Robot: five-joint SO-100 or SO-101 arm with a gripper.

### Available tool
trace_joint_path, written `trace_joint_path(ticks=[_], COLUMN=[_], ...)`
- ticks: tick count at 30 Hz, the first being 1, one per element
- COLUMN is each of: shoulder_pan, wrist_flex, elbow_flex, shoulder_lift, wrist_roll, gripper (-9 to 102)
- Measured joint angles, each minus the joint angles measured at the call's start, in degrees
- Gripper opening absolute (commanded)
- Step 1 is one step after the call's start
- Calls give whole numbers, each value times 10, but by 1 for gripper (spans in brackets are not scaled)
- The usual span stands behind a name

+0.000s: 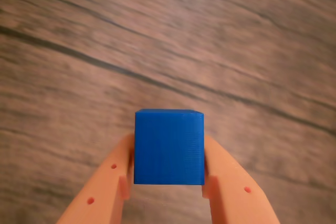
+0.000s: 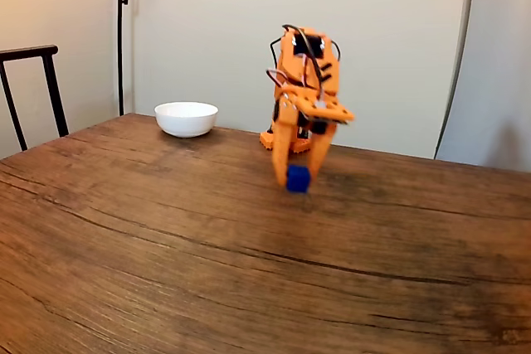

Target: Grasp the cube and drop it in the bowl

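- Your gripper (image 1: 169, 184) is clamped on the cube (image 1: 169, 148): in the wrist view, two smooth orange plastic fingers (image 1: 107, 182) press its left and right faces.
- You can see fine ridged lines across the cube's matte blue face; its edges are sharp and square.
- Your cube (image 2: 298, 178) hangs off the table (image 2: 166, 246) in the fixed view, held at the arm's tip.
- Your table is dark-grained wood with long streaks.
- Your bowl (image 2: 186, 118), glossy, round and white, sits well apart to the left, near the far edge.
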Motion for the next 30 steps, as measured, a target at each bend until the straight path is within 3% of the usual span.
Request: trace_joint_path(ticks=[20, 30], shoulder_pan=[170, 262], wrist_flex=[314, 359], elbow_flex=[0, 95], shoulder_lift=[304, 461], wrist_roll=[143, 189], gripper=[6, 6])
